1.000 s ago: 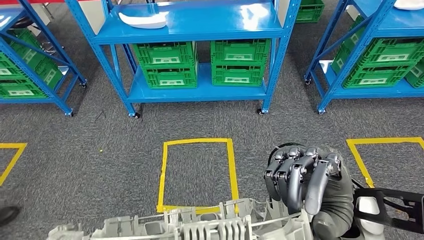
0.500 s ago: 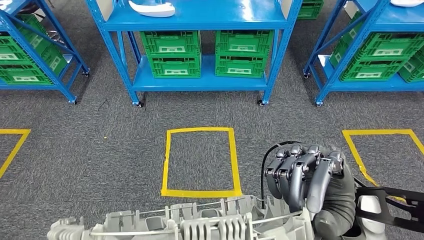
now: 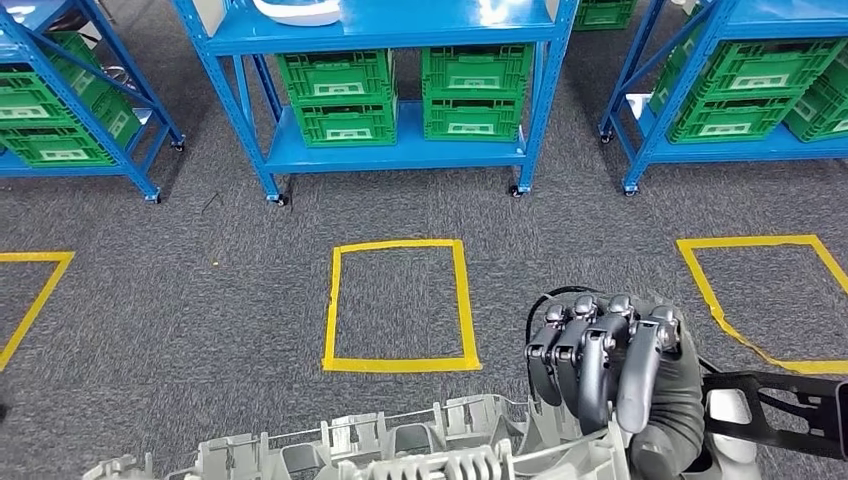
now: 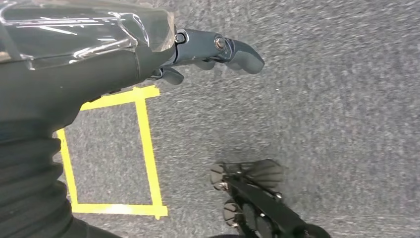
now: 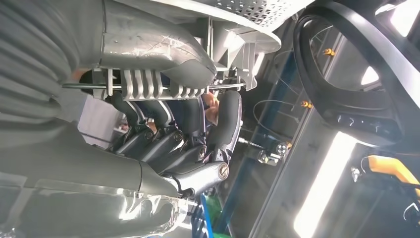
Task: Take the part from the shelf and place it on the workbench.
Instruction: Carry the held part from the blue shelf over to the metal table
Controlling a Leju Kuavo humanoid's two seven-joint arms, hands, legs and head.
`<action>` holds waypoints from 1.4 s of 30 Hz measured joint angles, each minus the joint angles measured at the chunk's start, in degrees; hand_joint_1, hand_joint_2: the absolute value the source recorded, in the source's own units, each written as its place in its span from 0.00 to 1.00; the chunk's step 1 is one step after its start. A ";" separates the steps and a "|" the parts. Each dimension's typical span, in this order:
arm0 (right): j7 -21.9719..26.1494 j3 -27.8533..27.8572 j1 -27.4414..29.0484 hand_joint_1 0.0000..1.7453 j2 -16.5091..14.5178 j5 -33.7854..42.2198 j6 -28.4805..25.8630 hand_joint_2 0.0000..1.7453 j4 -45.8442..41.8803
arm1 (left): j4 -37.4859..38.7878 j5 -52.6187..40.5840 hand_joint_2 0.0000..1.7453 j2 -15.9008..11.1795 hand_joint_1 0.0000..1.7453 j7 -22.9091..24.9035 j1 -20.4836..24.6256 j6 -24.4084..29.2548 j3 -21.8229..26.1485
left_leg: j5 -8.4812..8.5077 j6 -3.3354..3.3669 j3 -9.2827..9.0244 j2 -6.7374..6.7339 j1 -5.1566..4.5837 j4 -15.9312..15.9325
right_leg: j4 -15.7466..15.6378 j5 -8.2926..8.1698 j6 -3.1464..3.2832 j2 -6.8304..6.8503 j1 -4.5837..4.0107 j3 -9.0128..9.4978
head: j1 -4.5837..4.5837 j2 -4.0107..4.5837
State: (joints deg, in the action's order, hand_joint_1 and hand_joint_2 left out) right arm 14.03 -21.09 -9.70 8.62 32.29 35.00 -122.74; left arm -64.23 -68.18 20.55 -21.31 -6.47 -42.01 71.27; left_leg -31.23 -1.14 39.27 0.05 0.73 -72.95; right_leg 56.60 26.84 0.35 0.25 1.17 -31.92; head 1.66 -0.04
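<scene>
Blue shelf (image 3: pixel 400 40) with green crates (image 3: pixel 340 95) across grey carpet, yellow taped square (image 3: pixel 400 305) on floor, grey cast part (image 3: pixel 400 455) low in head view, right robot hand (image 3: pixel 610 365) clamped on its end, left robot hand (image 4: pixel 198 54) fingers curled, grasp unclear.

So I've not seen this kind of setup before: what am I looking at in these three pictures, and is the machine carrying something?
It is a two-legged humanoid robot with two arms. The head view looks forward and down at grey carpet with a yellow taped square and blue shelves holding green crates. The other two pictures come from cameras at each wrist. The right hand grips a large grey ribbed part carried low in front of the body; the right wrist view shows its fingers wrapped around it. The left hand shows over carpet in the left wrist view; whether it holds anything is unclear.
</scene>
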 joint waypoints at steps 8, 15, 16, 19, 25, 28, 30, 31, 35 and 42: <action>0.71 1.51 1.02 0.88 -0.68 0.72 0.29 1.00 -0.09 | -2.53 0.84 1.00 -0.04 0.00 0.14 -0.91 -0.51 -0.45 | 2.73 2.67 -12.36 0.17 -1.00 18.91 | 0.13 -2.72 -2.45 -0.03 0.18 -2.98 | -0.05 0.00; 1.42 3.05 2.72 0.88 -0.80 0.75 1.96 1.00 0.21 | -2.73 0.50 1.00 0.14 0.00 0.41 -0.53 -0.66 -0.51 | 6.82 3.73 -7.25 -0.48 -1.04 18.64 | 16.98 5.63 -2.54 -0.17 -0.07 -6.76 | -0.64 0.00; 1.56 3.27 2.84 0.88 -0.80 0.72 2.19 1.00 0.31 | -2.73 0.47 1.00 0.14 0.00 0.54 -0.47 -0.92 -0.45 | 7.19 3.59 -6.21 -0.52 -1.00 18.07 | 15.11 4.26 -3.20 -0.15 0.00 -4.85 | -0.64 0.00; 1.92 3.99 3.08 0.88 -0.83 0.50 2.38 1.00 0.47 | -3.34 0.59 1.00 0.10 0.00 1.31 -0.44 -2.13 -0.11 | 7.95 2.87 -3.29 -0.51 -1.13 15.60 | 3.73 3.81 -3.40 -0.16 0.10 3.41 | -0.64 0.00; 2.72 5.45 4.75 0.88 -0.87 -0.37 2.52 1.00 0.81 | -6.06 1.50 1.00 -0.01 0.00 3.30 -0.85 -3.68 0.90 | 4.81 0.88 -1.02 -0.19 -0.66 11.67 | 0.68 3.12 -0.28 0.05 0.28 2.91 | -0.48 0.00; 2.86 5.96 5.50 0.88 -1.04 -0.71 2.66 1.00 0.83 | -6.68 1.57 1.00 -0.03 0.00 3.55 -0.87 -3.51 1.04 | -2.99 0.00 0.48 -0.15 -0.18 1.85 | 0.82 1.11 0.19 0.13 0.10 0.80 | -0.31 0.00; 3.05 6.38 6.06 0.88 -1.08 -1.01 2.74 1.00 0.84 | -6.80 1.60 1.00 -0.02 0.00 3.56 -0.81 -3.33 1.02 | -2.28 -0.03 -0.62 -0.15 -0.07 -1.23 | 1.04 -0.26 0.09 0.13 -0.06 -0.94 | -0.30 0.00; 3.21 6.61 6.31 0.88 -1.08 -1.13 2.81 1.00 0.85 | -6.84 1.60 1.00 -0.02 0.00 3.56 -0.78 -3.20 0.99 | -0.64 0.18 -2.47 -0.11 -0.09 0.06 | 1.13 -0.93 0.03 0.10 -0.15 -1.85 | -0.30 0.00; 3.98 7.27 6.68 0.88 -1.07 -1.42 3.14 1.00 0.85 | -7.11 1.58 1.00 -0.09 0.00 3.50 -0.48 -2.48 0.47 | -0.37 1.96 -14.20 0.19 -0.91 15.56 | 1.05 -3.43 -0.79 0.07 -0.31 -3.79 | -0.35 0.00; 4.00 7.54 7.50 0.88 -1.30 -3.19 2.98 1.00 0.91 | -7.05 0.28 1.00 0.09 0.00 2.78 0.25 -1.76 0.25 | 4.14 4.11 -11.20 -0.37 -1.26 19.61 | 8.55 3.32 -0.49 0.02 -0.11 -6.95 | -0.68 0.01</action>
State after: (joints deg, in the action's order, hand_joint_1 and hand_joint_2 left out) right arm 18.03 -13.55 -2.21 7.32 29.10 37.98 -121.84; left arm -71.29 -67.89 20.64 -18.53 -6.21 -43.77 71.52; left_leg -27.09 2.97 28.07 -0.33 -0.53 -53.34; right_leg 65.15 30.16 -0.14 0.27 1.06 -38.87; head 0.98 -0.04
